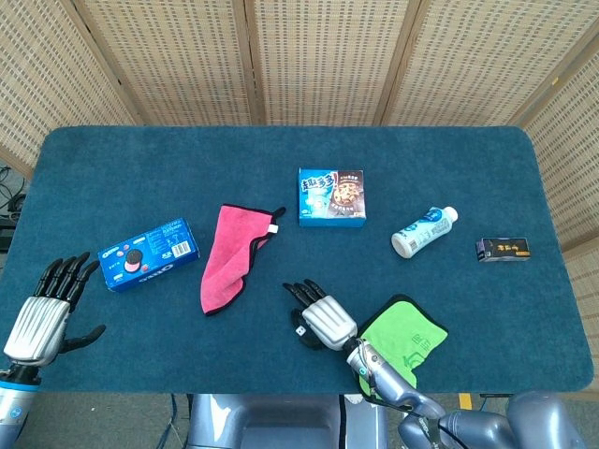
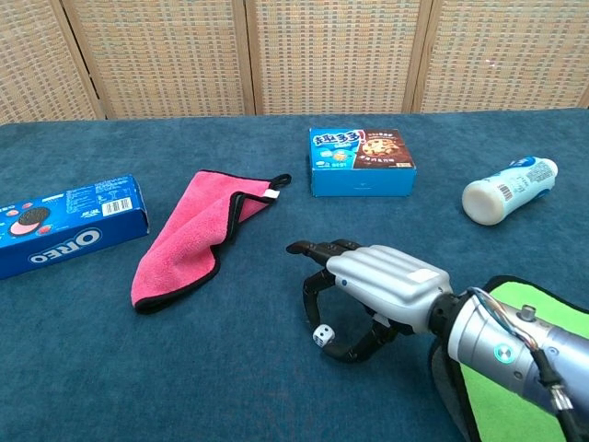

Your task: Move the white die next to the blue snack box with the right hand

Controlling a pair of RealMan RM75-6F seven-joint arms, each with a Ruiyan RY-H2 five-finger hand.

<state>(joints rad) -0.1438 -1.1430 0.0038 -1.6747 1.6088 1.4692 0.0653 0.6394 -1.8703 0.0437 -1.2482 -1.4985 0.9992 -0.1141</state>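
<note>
Your left hand (image 1: 39, 318) hangs at the near left corner of the bench (image 1: 281, 159), fingers spread and holding nothing; only the head view shows it. Just beyond it lies the blue Oreo box (image 2: 64, 224), flat on the blue cloth surface. Next along, the pink towel (image 2: 189, 238) lies folded, its white tag toward the far side.

The white die (image 2: 323, 335) sits on the bench well short of the blue snack box (image 2: 361, 162), near the front edge and right of the towel. Your right hand (image 2: 373, 290) arches over the die, palm down, with a dark fingertip (image 2: 306, 314) lowered just left of it and the thumb curled in on its right. From the chest view the die looks to rest on the cloth between them; you cannot tell whether the hand is pinching it yet or only bracketing it.

The blue snack box lies flat, further back and slightly right of the hand. Under your right forearm is a green cloth (image 2: 515, 368) edged in black. Further right lies a white drink bottle (image 2: 509, 190) on its side, and beyond it, in the head view, a small dark box (image 1: 504, 250).
</note>
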